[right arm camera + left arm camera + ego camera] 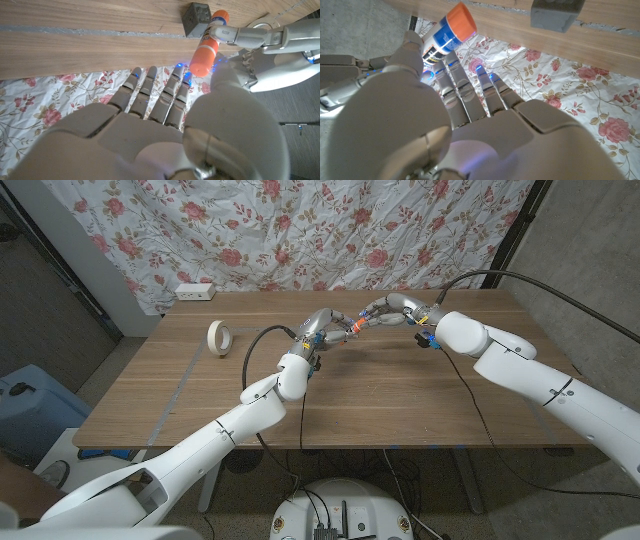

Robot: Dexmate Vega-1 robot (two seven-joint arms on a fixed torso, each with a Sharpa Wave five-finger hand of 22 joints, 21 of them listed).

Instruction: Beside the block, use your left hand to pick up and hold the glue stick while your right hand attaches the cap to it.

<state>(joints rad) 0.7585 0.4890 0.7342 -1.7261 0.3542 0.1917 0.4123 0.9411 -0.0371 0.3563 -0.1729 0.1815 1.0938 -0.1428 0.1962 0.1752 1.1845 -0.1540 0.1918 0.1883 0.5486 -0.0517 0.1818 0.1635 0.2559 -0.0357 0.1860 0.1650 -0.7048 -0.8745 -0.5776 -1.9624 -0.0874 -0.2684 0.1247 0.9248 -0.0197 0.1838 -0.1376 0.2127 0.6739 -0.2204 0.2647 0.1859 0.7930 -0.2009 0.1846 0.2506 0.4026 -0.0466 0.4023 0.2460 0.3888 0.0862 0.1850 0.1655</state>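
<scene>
One wooden table [400,400] before floral curtain [330,230].

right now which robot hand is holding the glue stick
The left robot hand: its fingers grip the white glue stick, orange cap on its end. The right robot hand meets it at the cap end without carrying it.

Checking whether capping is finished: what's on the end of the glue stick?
An orange cap sits on the glue stick, held by the left hand. Its fingers cover part of the tube; the seating cannot be confirmed.
</scene>
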